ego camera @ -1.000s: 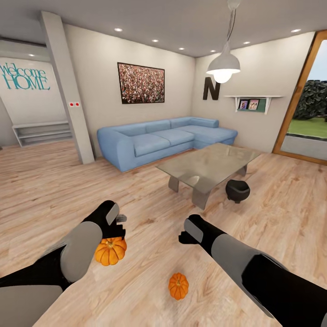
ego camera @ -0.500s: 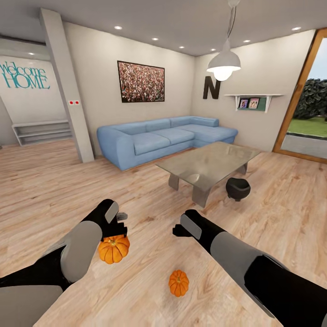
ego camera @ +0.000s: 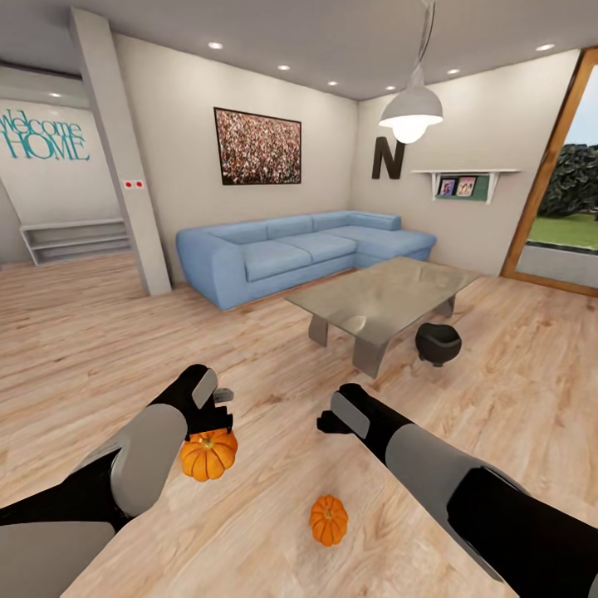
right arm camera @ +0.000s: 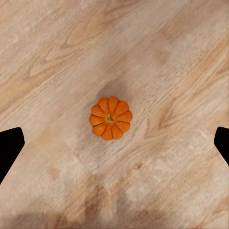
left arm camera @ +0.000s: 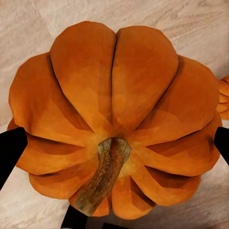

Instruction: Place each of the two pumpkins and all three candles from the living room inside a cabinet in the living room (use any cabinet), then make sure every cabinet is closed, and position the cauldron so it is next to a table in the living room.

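My left gripper [ego camera: 218,417] is shut on one bright-orange pumpkin [ego camera: 208,453], which hangs above the wood floor. In the left wrist view that pumpkin [left arm camera: 114,114] sits stem-up between the two black fingertips [left arm camera: 9,152]. The second, smaller pumpkin [ego camera: 329,520] lies on the floor between my arms. My right gripper [ego camera: 328,422] hovers open above it, and the right wrist view looks straight down on this pumpkin [right arm camera: 110,118] between spread fingertips [right arm camera: 9,148]. The black cauldron [ego camera: 437,342] stands on the floor beside the glass table [ego camera: 390,292]. The candles and the cabinet are out of view.
A blue corner sofa [ego camera: 291,253] runs along the far wall behind the table. A grey pillar [ego camera: 124,158] stands at the left, and a wood-framed glass door [ego camera: 556,208] is at the right. A pendant lamp [ego camera: 410,108] hangs over the table.
My right gripper has shifted a little to the left, over the floor pumpkin. The left gripper and its pumpkin moved slightly right and up. The view tilted a bit.
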{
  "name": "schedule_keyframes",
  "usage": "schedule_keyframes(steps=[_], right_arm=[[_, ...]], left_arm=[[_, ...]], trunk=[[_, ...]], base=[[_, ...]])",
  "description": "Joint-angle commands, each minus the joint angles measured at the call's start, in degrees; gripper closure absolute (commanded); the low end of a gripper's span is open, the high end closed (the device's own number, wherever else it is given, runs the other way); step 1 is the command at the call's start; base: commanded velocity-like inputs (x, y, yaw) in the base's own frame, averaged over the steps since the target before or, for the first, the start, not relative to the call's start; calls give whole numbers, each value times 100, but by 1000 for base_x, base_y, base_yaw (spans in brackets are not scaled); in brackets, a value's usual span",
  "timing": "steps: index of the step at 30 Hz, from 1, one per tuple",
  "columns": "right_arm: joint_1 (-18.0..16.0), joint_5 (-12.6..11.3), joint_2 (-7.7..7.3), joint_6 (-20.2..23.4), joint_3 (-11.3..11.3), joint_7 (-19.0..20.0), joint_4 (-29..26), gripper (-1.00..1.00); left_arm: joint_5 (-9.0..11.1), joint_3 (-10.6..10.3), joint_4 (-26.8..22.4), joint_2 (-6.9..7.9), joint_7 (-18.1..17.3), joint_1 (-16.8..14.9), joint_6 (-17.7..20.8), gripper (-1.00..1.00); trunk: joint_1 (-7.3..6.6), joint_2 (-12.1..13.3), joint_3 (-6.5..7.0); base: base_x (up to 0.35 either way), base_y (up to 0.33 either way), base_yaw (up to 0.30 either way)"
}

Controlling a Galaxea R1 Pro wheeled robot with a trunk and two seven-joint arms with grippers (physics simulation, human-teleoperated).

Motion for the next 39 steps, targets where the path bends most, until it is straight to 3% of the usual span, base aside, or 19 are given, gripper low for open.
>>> schedule_keyframes(steps=[1,14,20,26,31,34,39], right_arm=[[-5,-56,-4,8,44,-46,7,-100],[-3,-42,-12,8,44,-46,58,-100],[-3,-49,-85,8,51,-46,60,-100],[-3,-61,-91,8,60,-46,65,-100],[-3,-72,-71,8,61,-46,220,-100],[-3,-72,-67,8,61,-46,245,-100],[-3,-61,-65,8,65,-46,215,-100]], left_arm=[[-48,43,-9,-6,5,-5,22,100],[-30,50,-10,2,-3,-5,25,100],[-23,54,-60,9,-4,-6,58,100],[-24,61,-445,3,-9,-6,95,100],[-34,316,-942,-20,-1,-6,106,100],[-37,476,-1021,-23,3,-5,103,100],[-40,560,-1057,-24,4,-5,101,100]], trunk=[[22,-45,-24],[308,-566,-258],[440,-807,-365],[572,-1047,-473],[681,-1248,-563],[747,-1368,-617],[857,-1569,-706]], base=[[45,4,0],[6,1,0],[0,0,0],[0,0,0],[0,0,0],[0,0,0],[0,0,0]])
